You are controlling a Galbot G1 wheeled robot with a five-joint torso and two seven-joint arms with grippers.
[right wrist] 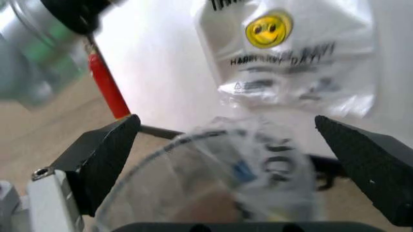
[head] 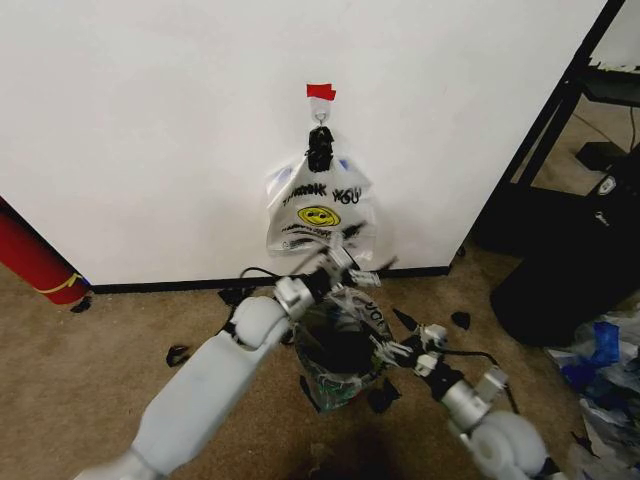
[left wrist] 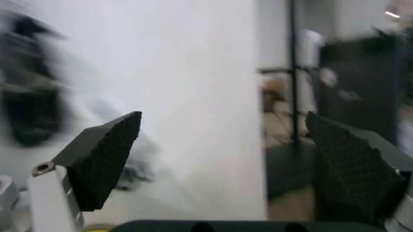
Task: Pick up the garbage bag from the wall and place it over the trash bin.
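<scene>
The wall (head: 150, 120) is white with a black baseboard and rises behind the work; a hook under a piece of red tape (head: 320, 92) carries a white smiley bag (head: 320, 215) tied with a black knot, hanging flat against it. Brown carpet (head: 100, 350) covers the floor, strewn with dark scraps. Just in front of the baseboard and below the hanging bag stands the bin (head: 338, 360), black and round. The garbage bag (head: 350, 318), thin and see-through with dark print and a blue patch, is off the wall and lies draped over the bin's rim and mouth; in the right wrist view it (right wrist: 245, 169) bulges between the pads.

The left tool (head: 345, 265) reaches in from the left and hovers at the far side of the bin, near the lower edge of the smiley bag; its pads (left wrist: 106, 159) stand spread, nothing between them. The right tool (head: 395, 350) sits at the bin's right rim, touching the clear plastic; its pads (right wrist: 106, 159) are spread wide too.
</scene>
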